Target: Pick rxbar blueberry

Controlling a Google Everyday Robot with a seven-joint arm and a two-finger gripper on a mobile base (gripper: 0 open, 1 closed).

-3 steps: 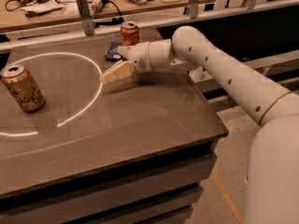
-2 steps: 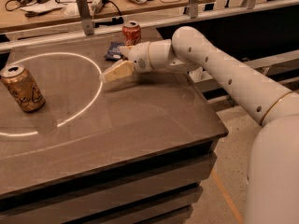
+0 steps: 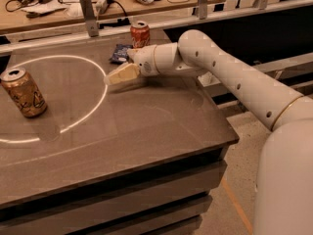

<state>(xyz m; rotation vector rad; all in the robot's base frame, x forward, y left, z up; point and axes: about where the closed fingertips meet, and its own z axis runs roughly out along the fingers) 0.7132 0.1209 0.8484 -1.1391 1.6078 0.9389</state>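
The rxbar blueberry [image 3: 119, 53] is a small flat dark navy bar lying on the grey table near its far edge, left of the red cola can [image 3: 140, 35]. My gripper [image 3: 117, 76] hangs low over the table just in front of the bar, slightly right of it, fingers pointing left. The white arm reaches in from the right. Nothing shows between the fingers.
A gold-brown can [image 3: 23, 92] stands at the left. A bright white ring of light [image 3: 100, 99] curves across the table [image 3: 146, 126]. Behind the table runs a rail with posts [image 3: 88, 14] and a cluttered wooden bench. The table's right edge drops to the floor.
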